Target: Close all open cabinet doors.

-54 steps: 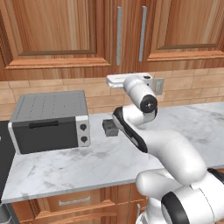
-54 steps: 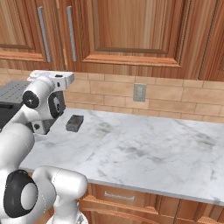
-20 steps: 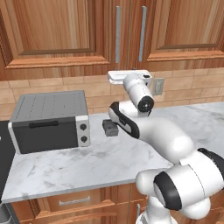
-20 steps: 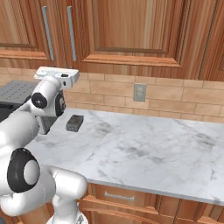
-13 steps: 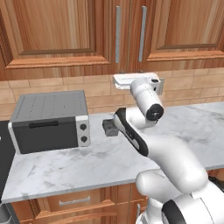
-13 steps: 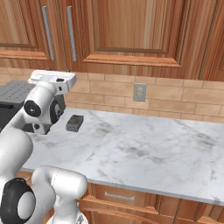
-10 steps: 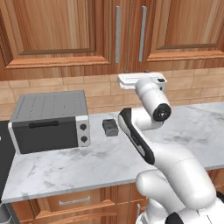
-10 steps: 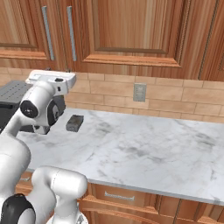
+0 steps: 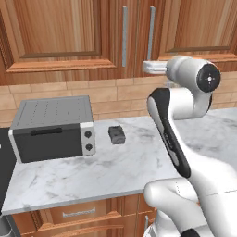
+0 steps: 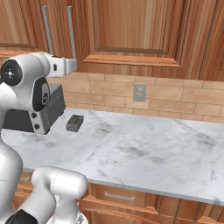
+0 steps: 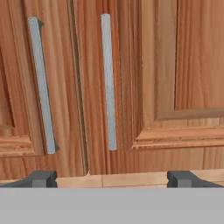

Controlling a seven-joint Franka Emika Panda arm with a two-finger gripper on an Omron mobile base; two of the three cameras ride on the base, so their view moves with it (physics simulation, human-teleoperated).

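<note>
1. Your gripper is spread wide and holds nothing, facing two upper cabinet doors.
2. Both doors look flush, apparently closed.
3. Next, check for other open doors.

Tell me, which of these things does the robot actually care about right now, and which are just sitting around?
Part of the job:
- left door, with its bar handle
- right door, with its bar handle
- gripper, open, facing the doors

Just lying about:
- toaster oven
- small dark block on the counter
- wall outlet
</note>
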